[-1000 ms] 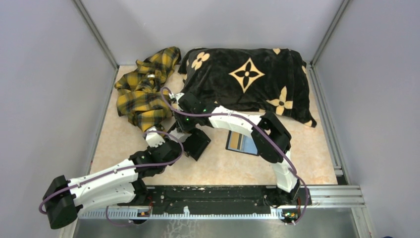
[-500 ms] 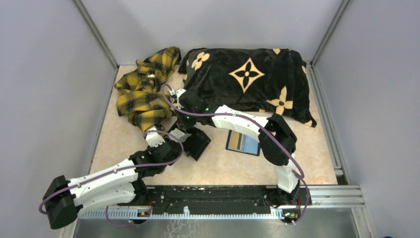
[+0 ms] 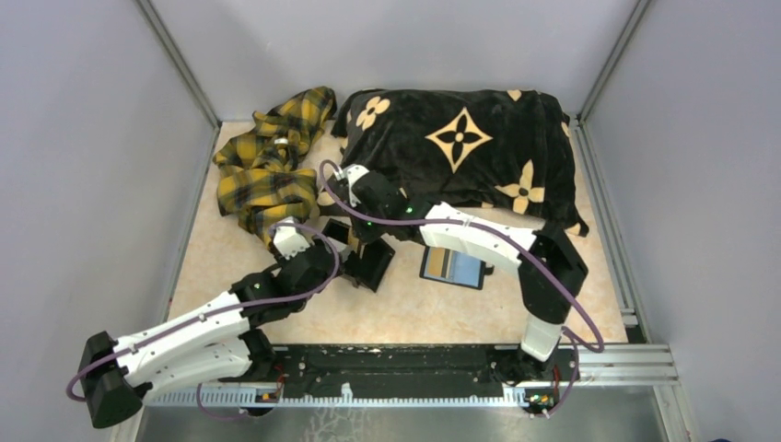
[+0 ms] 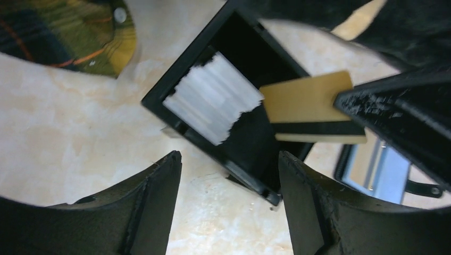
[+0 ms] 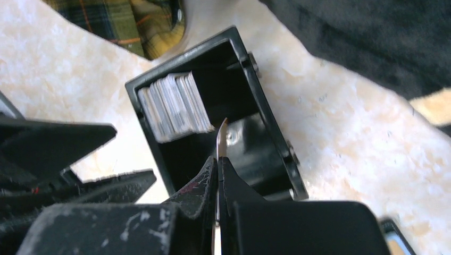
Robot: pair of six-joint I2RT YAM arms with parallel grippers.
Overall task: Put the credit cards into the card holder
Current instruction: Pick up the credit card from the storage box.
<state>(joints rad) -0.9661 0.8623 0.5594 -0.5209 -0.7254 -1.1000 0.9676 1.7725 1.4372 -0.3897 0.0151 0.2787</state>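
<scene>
— Where's the card right now?

— Pinched in my right fingers (image 5: 205, 186), which are closed flat on one end of it. The card (image 4: 308, 106), tan with a dark stripe, juts out over the black tray (image 4: 187, 59), just beside the pale stack (image 4: 213, 103) of cards standing on edge inside.

— How will it handle?

— I'd judge it light, thin, stiff and slick. Holding the two faces near one end leaves the far edge free to lead into a slot. Squeezing it edge to edge would likely bow it or let it squirt out.

— And the card holder?

— The card holder (image 3: 451, 267) lies open on the desk (image 3: 414, 313), at 3 o'clock from the tray, bluish panel up. It looks light enough to skid when a card is pushed in. My left fingers (image 4: 151, 207) stand wide and empty at the tray's 9 o'clock, and could pin it.

— Anything crowding you?

— A plaid cloth (image 3: 262, 175) at 10 o'clock, and a flowered black blanket (image 3: 460, 138) from 12 to 2.
</scene>
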